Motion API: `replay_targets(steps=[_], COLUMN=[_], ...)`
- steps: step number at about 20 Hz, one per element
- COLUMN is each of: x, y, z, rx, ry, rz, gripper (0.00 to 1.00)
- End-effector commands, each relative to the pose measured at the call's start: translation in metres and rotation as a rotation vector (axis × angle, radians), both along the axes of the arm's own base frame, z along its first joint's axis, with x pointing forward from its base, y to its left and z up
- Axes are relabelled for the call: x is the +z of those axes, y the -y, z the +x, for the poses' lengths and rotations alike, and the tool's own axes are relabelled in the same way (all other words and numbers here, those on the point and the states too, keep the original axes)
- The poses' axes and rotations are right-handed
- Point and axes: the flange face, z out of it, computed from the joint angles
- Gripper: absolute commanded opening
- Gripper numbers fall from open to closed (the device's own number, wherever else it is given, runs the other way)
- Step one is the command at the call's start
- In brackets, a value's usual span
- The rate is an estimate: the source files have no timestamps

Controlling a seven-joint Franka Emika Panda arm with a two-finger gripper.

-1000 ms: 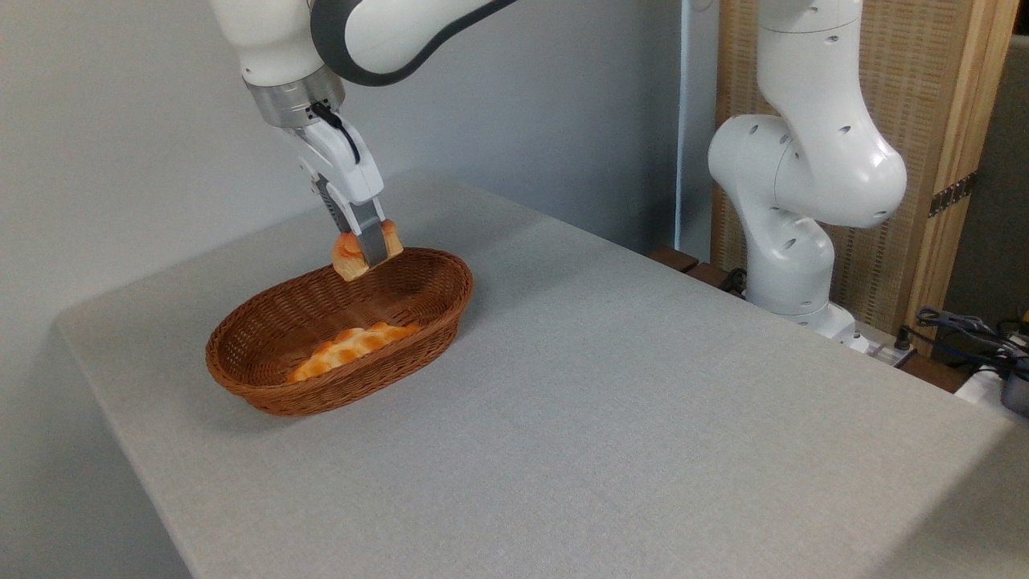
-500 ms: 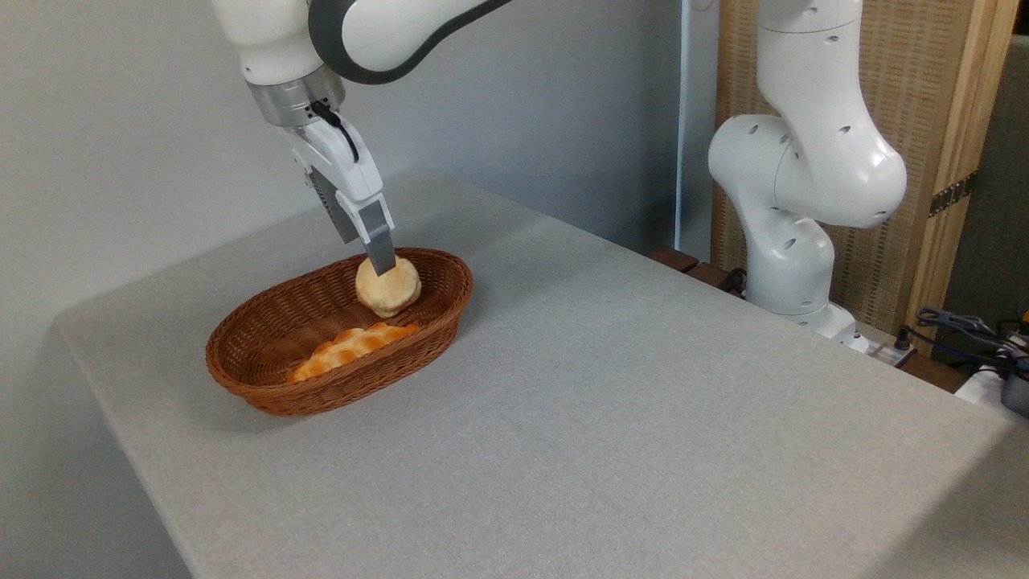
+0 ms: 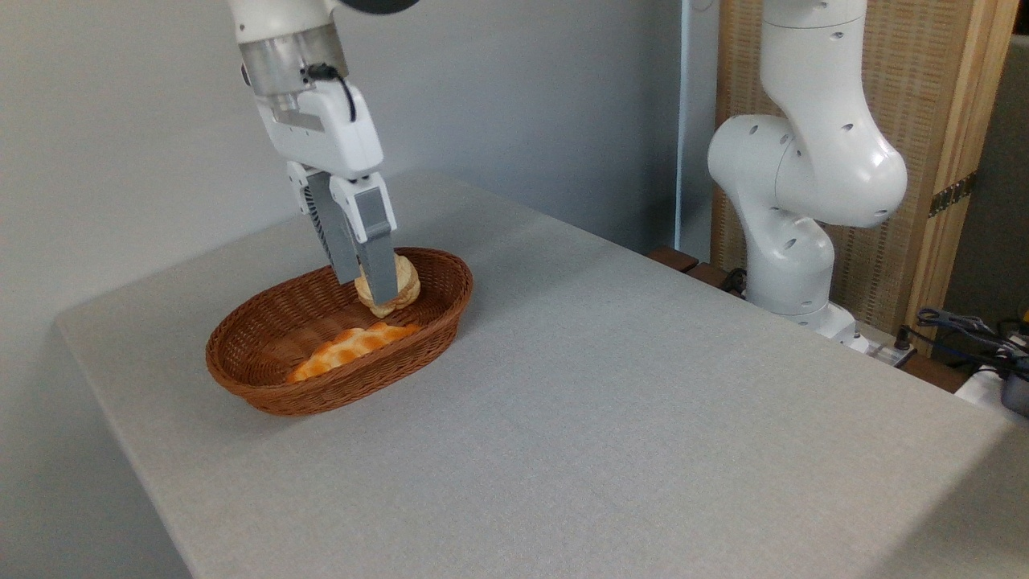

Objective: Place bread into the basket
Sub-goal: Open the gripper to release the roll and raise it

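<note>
Your gripper (image 3: 366, 285) holds its two grey fingers (image 3: 376, 249) wide open above the far end of the basket (image 3: 265, 386), clear of the bread (image 3: 399, 283). From this angle the near finger overlaps the bun, but the jaws are fully open and the pads do not press on it. The bun shows mostly its pale underside, tipped rather than flat. It sits low inside the basket at the far right end, close to the inner wall, and it is resting there instead of hanging from the fingers.

The fingers stand nearly upright, which suits a straight lift away without brushing the wicker rim.

Inside the basket you have two things: the small round bun at the far end, and a long braided loaf (image 3: 347, 347) lying along the near side. The two are close together, and whether they touch is not clear. The rest of the woven floor is bare. The basket stands on a table (image 3: 643, 402) covered in grey cloth, toward its left part, with nothing else near it.

By the look of it, the placing is nearly or fully done.
</note>
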Motion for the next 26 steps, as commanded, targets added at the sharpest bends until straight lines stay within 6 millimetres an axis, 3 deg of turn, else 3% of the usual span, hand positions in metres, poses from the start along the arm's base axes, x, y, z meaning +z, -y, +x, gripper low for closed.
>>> replay_targets(steps=[1, 6, 9, 14, 18, 26], x=[0.037, 0.050, 0.056, 0.067, 0.065, 0.064], y=[-0.061, -0.106, -0.114, -0.145, -0.132, -0.135], z=[0.015, 0.012, 0.007, -0.001, -0.009, 0.000], rx=[0.125, 0.180, 0.136, 0.196, 0.175, 0.176], ry=[0.032, 0.019, 0.003, -0.002, -0.048, 0.005], rz=[-0.119, -0.119, -0.116, -0.176, -0.170, -0.179], gripper=[1.00, 1.00, 1.00, 1.00, 1.00, 1.00])
